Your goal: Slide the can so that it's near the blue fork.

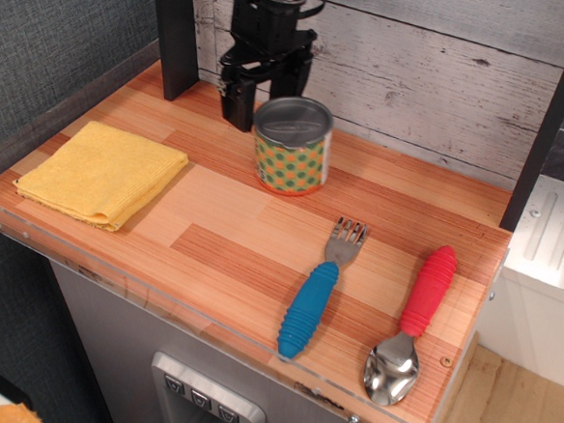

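The can (290,146), a short tin with a grey ridged top and green dots on orange-yellow, stands upright on the wooden counter near the back middle. My black gripper (254,101) hangs just behind and left of the can, its fingers down against the can's back-left side, not closed around it. The blue fork (316,289) lies in front and to the right of the can, tines pointing to the back, a short gap away.
A folded yellow cloth (102,173) lies at the left. A red-handled spoon (412,324) lies right of the fork. A dark post (174,32) stands at the back left, a plank wall behind. The counter has a clear plastic front edge (188,313).
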Controlling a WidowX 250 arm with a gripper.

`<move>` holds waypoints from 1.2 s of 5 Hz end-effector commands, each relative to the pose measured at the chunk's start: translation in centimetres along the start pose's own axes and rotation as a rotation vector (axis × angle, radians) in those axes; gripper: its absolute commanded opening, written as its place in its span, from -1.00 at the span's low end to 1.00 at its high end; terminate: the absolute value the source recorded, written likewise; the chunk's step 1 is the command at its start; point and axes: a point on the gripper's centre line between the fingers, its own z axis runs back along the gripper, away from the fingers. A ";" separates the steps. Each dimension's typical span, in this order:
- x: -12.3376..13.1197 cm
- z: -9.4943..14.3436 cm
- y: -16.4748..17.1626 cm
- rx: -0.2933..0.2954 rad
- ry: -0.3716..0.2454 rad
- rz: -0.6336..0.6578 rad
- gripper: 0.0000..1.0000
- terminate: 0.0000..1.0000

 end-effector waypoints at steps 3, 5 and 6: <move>-3.3 3.3 -2.4 -0.062 -0.044 -0.023 1.00 -1.00; -4.1 3.4 -2.7 -0.065 -0.048 -0.028 1.00 -1.00; -4.0 3.8 -2.5 -0.083 -0.062 -0.034 1.00 -1.00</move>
